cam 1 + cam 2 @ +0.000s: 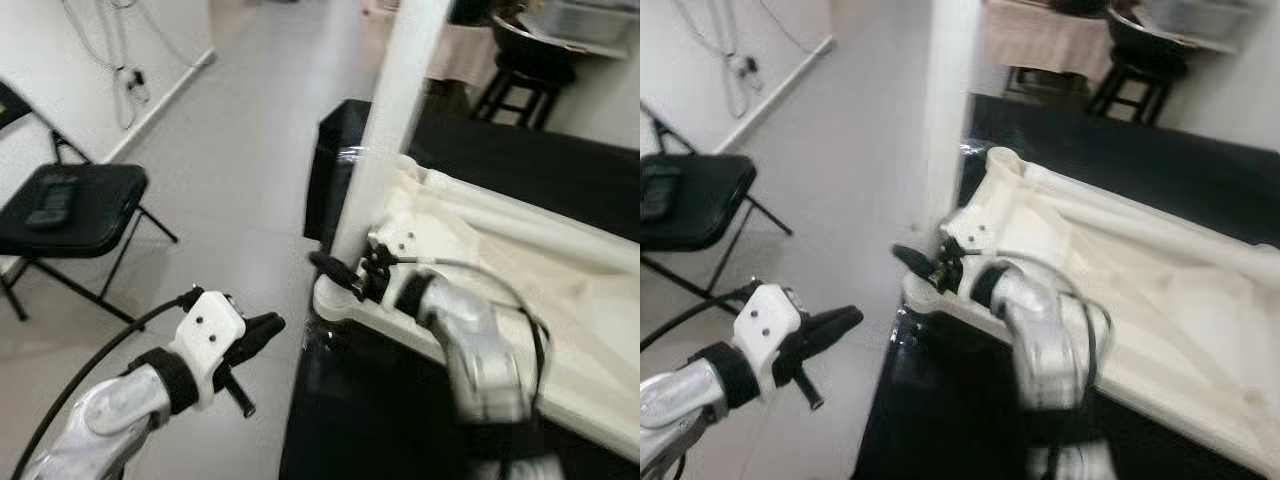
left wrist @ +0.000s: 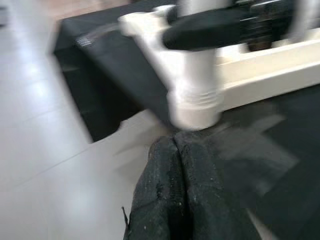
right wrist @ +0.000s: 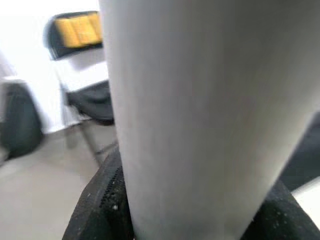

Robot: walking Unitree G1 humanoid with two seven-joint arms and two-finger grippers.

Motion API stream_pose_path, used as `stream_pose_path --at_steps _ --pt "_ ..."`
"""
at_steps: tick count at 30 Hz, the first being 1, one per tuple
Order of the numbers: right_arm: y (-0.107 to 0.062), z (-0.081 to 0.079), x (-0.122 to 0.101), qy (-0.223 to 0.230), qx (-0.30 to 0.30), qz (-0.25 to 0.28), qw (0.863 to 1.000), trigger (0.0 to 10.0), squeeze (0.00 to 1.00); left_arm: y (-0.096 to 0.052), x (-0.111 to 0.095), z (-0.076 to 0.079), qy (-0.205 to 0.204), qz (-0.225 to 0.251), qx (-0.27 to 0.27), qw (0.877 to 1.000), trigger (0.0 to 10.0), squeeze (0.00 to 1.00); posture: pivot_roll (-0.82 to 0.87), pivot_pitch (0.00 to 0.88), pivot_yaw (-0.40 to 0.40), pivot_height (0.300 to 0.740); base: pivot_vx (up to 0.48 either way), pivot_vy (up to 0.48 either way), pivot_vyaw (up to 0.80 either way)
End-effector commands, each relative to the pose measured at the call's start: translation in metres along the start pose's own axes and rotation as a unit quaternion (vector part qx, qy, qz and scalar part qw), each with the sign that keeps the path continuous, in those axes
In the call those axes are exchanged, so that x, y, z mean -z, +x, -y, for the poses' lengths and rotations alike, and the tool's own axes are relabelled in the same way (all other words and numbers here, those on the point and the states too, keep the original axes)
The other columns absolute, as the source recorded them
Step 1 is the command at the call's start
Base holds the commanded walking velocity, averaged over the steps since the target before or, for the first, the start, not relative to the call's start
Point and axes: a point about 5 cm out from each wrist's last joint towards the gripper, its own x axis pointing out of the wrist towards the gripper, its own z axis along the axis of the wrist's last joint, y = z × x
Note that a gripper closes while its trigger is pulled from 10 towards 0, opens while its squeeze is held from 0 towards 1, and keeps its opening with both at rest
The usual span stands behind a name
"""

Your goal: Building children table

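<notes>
While right fingers (image 1: 345, 272) clasp table leg (image 1: 390, 130) | left fingers (image 1: 250, 340) closed, empty | folding chair (image 1: 70, 205) nearby

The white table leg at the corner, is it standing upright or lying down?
Upright. The table leg rises from the corner of the upside-down tabletop, and the right claw is closed around its base.

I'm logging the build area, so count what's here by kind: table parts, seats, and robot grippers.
Table parts: 3, the upside-down white tabletop, the upright white leg and another white leg lying along the tabletop's far side.
Seats: 2, the black folding chair and the black stool.
Grippers: 2, left gripper and right gripper.
Total: 7
</notes>
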Motion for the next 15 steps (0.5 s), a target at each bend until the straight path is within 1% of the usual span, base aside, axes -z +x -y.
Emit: stream_pose_path --at_steps 1,2,3,4,5,6,9,10,11,12,13,15 --pt "-0.026 0.006 0.058 0.028 0.050 -0.168 0.984 0.0 0.00 -0.002 0.000 -0.001 -0.002 -0.002 0.007 1.000 10.0 0.00 0.11 0.196 -0.109 0.740 0.000 0.000 0.00" --pt "-0.013 0.017 0.052 0.017 0.067 -0.151 0.986 0.0 0.00 0.000 0.000 -0.001 -0.003 -0.001 0.009 1.000 10.0 0.00 0.11 0.194 -0.111 0.740 0.000 0.000 0.00" --pt "-0.010 0.021 0.050 0.015 0.074 -0.146 0.986 0.0 0.00 0.001 0.000 -0.001 -0.002 -0.001 0.010 1.000 10.0 0.00 0.11 0.194 -0.111 0.740 0.000 0.000 0.00" --pt "-0.010 0.021 0.050 0.015 0.074 -0.146 0.986 0.0 0.00 0.001 0.000 -0.001 -0.002 -0.001 0.010 1.000 10.0 0.00 0.11 0.194 -0.111 0.740 0.000 0.000 0.00" --pt "0.000 0.025 0.045 0.011 0.080 -0.136 0.987 3.8 0.00 0.002 0.000 0.000 -0.003 -0.001 0.011 1.000 10.0 0.00 0.12 0.190 -0.110 0.740 0.000 0.000 0.00" --pt "0.008 0.026 0.039 0.008 0.076 -0.122 0.990 10.0 0.00 0.002 0.001 0.000 -0.002 -0.001 0.012 1.000 10.0 0.00 0.12 0.185 -0.108 0.740 0.000 0.000 0.00" --pt "0.013 0.027 0.034 0.007 0.077 -0.113 0.991 10.0 0.00 0.002 0.001 0.000 -0.002 -0.002 0.012 1.000 10.0 0.00 0.12 0.185 -0.108 0.740 0.000 0.000 0.00" --pt "0.020 0.027 0.027 0.017 0.070 -0.086 0.994 10.0 0.00 0.002 0.001 0.000 -0.002 -0.002 0.012 1.000 10.0 0.00 0.12 0.176 -0.105 0.740 0.000 0.000 0.00" --pt "0.020 0.027 0.027 0.017 0.070 -0.086 0.994 10.0 0.00 0.002 0.001 0.000 -0.002 -0.002 0.012 1.000 10.0 0.00 0.12 0.176 -0.105 0.740 0.000 0.000 0.00" --pt "0.026 0.027 0.020 0.021 0.051 -0.064 0.996 10.0 1.00 0.002 0.002 0.000 -0.002 -0.003 0.012 1.000 10.0 0.00 0.12 0.173 -0.103 0.740 0.000 0.000 0.00" --pt "0.031 0.024 0.010 0.031 0.022 -0.034 0.999 10.0 1.00 0.003 0.002 0.000 -0.002 -0.002 0.012 1.000 10.0 0.00 0.12 0.165 -0.103 0.740 0.000 0.000 0.00" --pt "0.031 0.024 0.010 0.031 0.022 -0.034 0.999 10.0 1.00 0.003 0.002 0.000 -0.002 -0.002 0.012 1.000 10.0 0.00 0.12 0.165 -0.103 0.740 0.000 0.000 0.00"
